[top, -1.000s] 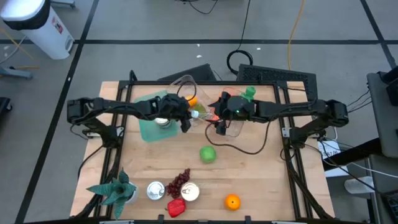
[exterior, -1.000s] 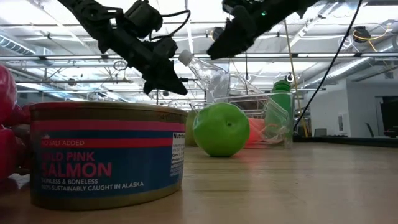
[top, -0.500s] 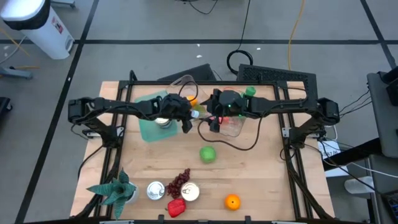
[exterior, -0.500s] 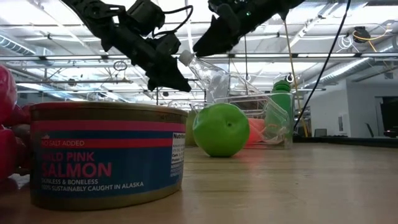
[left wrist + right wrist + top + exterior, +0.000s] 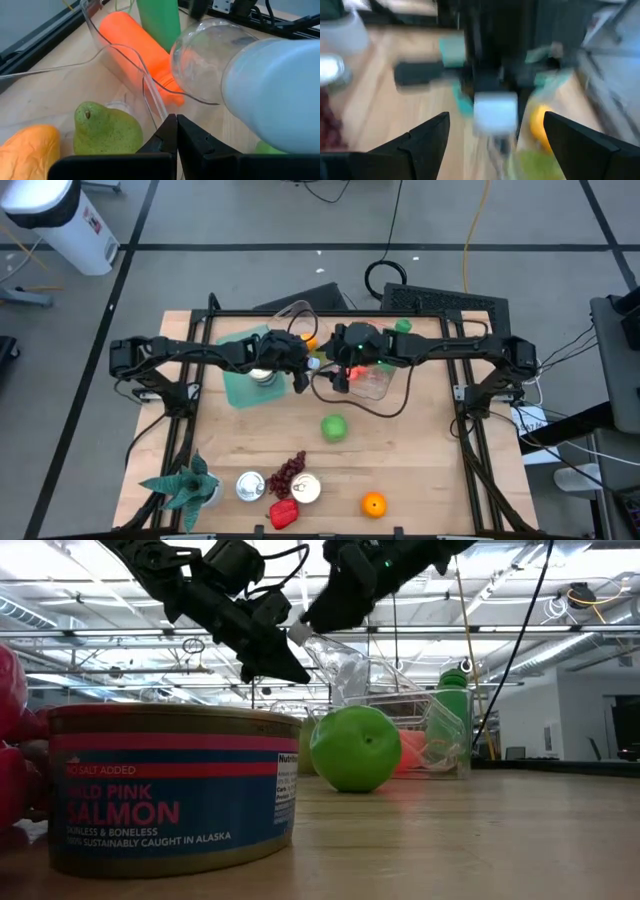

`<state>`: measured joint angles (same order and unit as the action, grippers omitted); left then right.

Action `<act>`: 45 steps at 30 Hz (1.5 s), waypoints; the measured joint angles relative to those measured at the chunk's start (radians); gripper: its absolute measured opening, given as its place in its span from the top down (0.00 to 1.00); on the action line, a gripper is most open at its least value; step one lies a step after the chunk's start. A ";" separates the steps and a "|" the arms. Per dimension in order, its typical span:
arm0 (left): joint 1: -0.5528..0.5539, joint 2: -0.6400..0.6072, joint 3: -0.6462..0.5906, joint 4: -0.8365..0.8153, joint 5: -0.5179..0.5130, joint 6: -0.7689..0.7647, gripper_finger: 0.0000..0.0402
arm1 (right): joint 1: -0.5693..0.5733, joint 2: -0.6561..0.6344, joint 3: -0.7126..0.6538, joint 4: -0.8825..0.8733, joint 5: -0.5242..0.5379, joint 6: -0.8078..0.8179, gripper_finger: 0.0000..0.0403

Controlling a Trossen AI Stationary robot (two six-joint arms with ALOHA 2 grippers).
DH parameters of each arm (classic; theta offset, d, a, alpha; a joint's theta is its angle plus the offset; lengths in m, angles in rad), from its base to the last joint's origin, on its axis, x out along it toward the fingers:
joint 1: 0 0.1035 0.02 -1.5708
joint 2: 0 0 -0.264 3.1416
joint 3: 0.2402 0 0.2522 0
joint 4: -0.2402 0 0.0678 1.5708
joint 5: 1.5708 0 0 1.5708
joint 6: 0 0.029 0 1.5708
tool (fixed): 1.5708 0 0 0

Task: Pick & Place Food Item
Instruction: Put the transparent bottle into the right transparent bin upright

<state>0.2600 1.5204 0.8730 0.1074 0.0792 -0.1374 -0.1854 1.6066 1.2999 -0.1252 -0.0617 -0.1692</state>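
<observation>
Both arms reach inward above the far middle of the wooden tabletop (image 5: 420,460). The left pincer (image 5: 299,383) is clenched, holding nothing, just beside the clear container (image 5: 372,383). The right pincer (image 5: 340,376) stands released (fingers spread) at the cap of a clear bottle (image 5: 335,660). A green apple (image 5: 334,427) lies nearer, alone. Grey floor surrounds everything.

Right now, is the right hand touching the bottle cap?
Cannot tell. In the low view the right hand overlaps the bottle cap; in its wrist view the cap sits between open fingers, blurred.
</observation>
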 joint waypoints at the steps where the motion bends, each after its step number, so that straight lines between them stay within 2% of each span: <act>1: 0.000 0.000 0.000 0.000 0.000 0.004 0.98 | -0.003 0.008 0.003 -0.021 -0.001 0.000 0.22; 10: 0.000 0.000 -0.001 0.000 0.008 0.024 0.98 | -0.019 0.101 0.059 -0.050 -0.044 -0.007 0.22; 13: 0.000 0.000 -0.001 -0.002 0.009 0.029 0.99 | -0.020 0.114 0.067 -0.049 -0.044 -0.001 0.25; 16: 0.000 0.000 -0.001 -0.001 0.009 0.034 0.99 | -0.020 0.107 0.070 -0.044 -0.045 -0.004 0.34; 24: -0.002 0.000 -0.001 -0.001 0.009 0.038 0.99 | -0.020 0.108 0.069 -0.051 -0.049 -0.011 0.67; 33: -0.007 0.000 -0.001 -0.001 0.009 0.048 0.96 | -0.016 0.080 0.068 -0.033 -0.048 0.078 0.67; 41: -0.007 -0.001 -0.001 -0.001 0.009 0.059 0.99 | -0.009 -0.013 0.067 -0.014 -0.039 0.110 0.67; 45: -0.006 -0.007 -0.002 -0.006 0.008 0.077 0.98 | 0.012 -0.057 0.067 -0.013 -0.034 0.124 0.67</act>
<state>0.2539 1.5135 0.8715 0.1009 0.0874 -0.0601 -0.1734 1.5497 1.3670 -0.1381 -0.0953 -0.0452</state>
